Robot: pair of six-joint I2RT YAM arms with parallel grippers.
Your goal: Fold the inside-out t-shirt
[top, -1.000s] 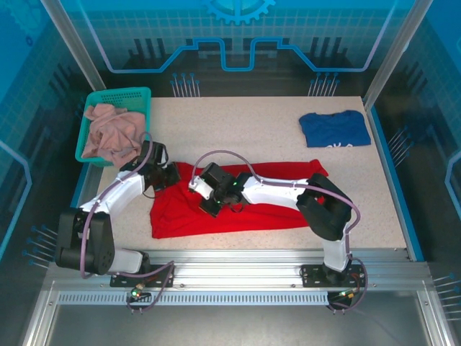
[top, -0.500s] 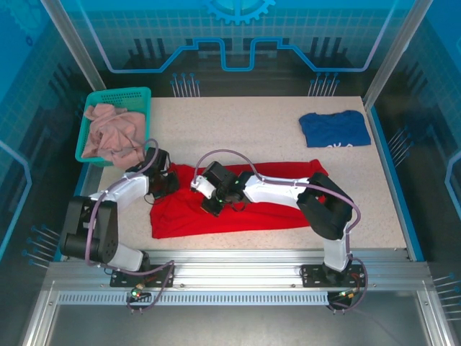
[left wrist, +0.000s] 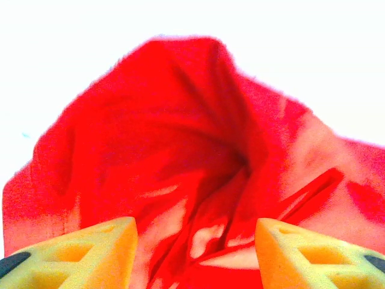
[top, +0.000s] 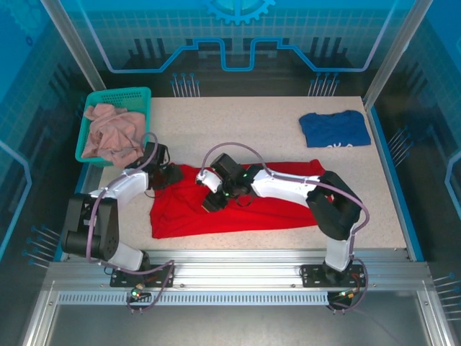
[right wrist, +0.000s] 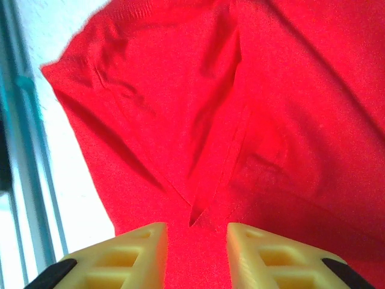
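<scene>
Across the near middle of the bench [top: 238, 122] lies the red t-shirt [top: 184, 213], a long rumpled band running left to right, broader at its left end and narrowing toward the right. At the shirt's far left corner sits the left pincer [top: 167, 175], low over the cloth. The left wrist view shows its yellow fingers [left wrist: 99, 247] standing well apart. A raised, funnel-shaped fold of red cloth lies just ahead of them, and nothing is clamped between them. The right pincer [top: 209, 202] hangs over the shirt a little left of its middle, with the arm stretched across the cloth from the right. Seen from the right wrist, its yellow fingers [right wrist: 135, 250] are parted by a narrower gap. Red cloth with a crease and a seam line lies below that gap, and the pads have no hold on it. A loose flap of the shirt reaches out toward the pale bench surface at that view's left. A green basket [top: 115, 96] at the far left corner of the bench holds a pinkish-beige garment [top: 108, 133]. A dark blue t-shirt [top: 335, 130] lies folded near the far right corner, well apart from the red one.
</scene>
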